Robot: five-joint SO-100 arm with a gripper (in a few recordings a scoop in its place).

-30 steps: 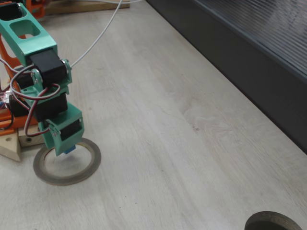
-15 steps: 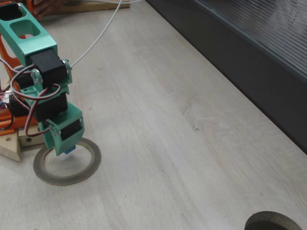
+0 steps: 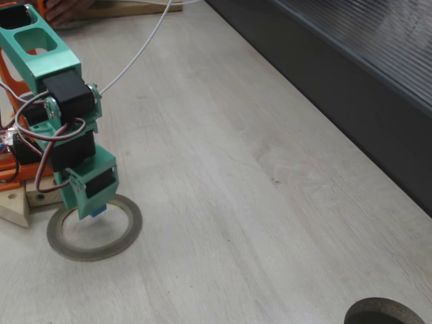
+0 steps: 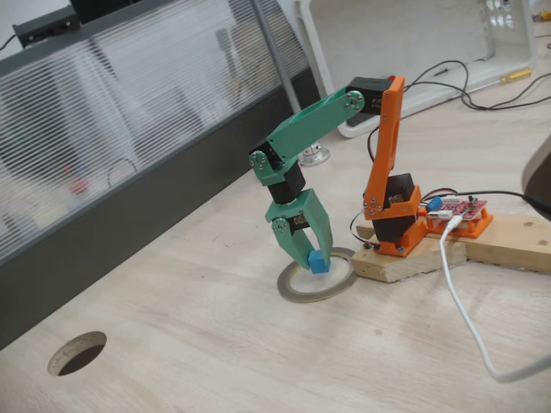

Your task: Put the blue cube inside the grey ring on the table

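Observation:
The grey ring point(image 3: 127, 233) point(image 4: 294, 292) lies flat on the pale table point(image 3: 223, 202) point(image 4: 215, 344), just in front of the arm's wooden base. My teal gripper point(image 3: 95, 211) point(image 4: 317, 263) points down over the ring and is shut on the blue cube point(image 3: 99, 211) point(image 4: 319, 261). The cube sits low at the fingertips, over the ring's hole near its rim on the arm's side. Whether it touches the table I cannot tell.
A dark grey ribbed panel point(image 3: 351, 61) point(image 4: 103, 146) borders the table. A dark round hole in the table is far from the ring. The orange arm base on its wooden block point(image 4: 448, 251) and a white cable point(image 4: 465, 320) sit behind the ring. A person's hand point(image 3: 64, 8) rests at the top edge.
The arm, the cube and the ring have not moved. The hand at the top edge has come slightly further into view.

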